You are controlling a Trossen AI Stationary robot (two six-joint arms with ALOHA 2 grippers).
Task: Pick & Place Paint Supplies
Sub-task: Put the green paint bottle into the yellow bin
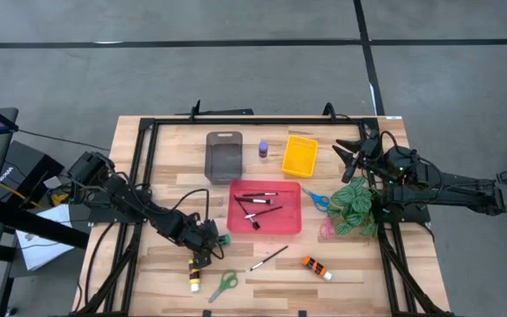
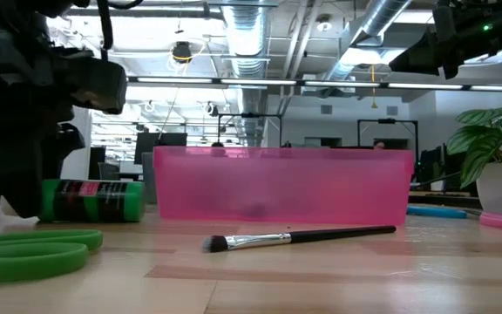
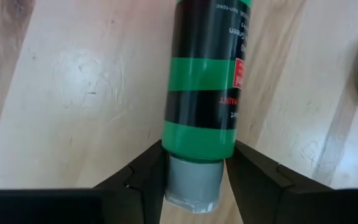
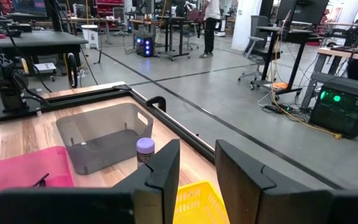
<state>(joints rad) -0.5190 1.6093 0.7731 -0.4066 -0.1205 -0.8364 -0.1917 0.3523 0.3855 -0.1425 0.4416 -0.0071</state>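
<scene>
So the left gripper (image 3: 194, 180) is down on the table (image 1: 350, 269) in front of the red tray (image 1: 290, 225), fingers either side of the green tube (image 3: 207, 81) at its grey cap end, right against it. The tube lies flat, black with green bands and a little red label. Green scissors (image 1: 224, 284) are just beside it. Right gripper (image 4: 197, 171) hangs partly spread, empty, over near the yellow tray (image 1: 299, 155).

"PAINT" on green paint tube (image 3: 205, 81)
</scene>
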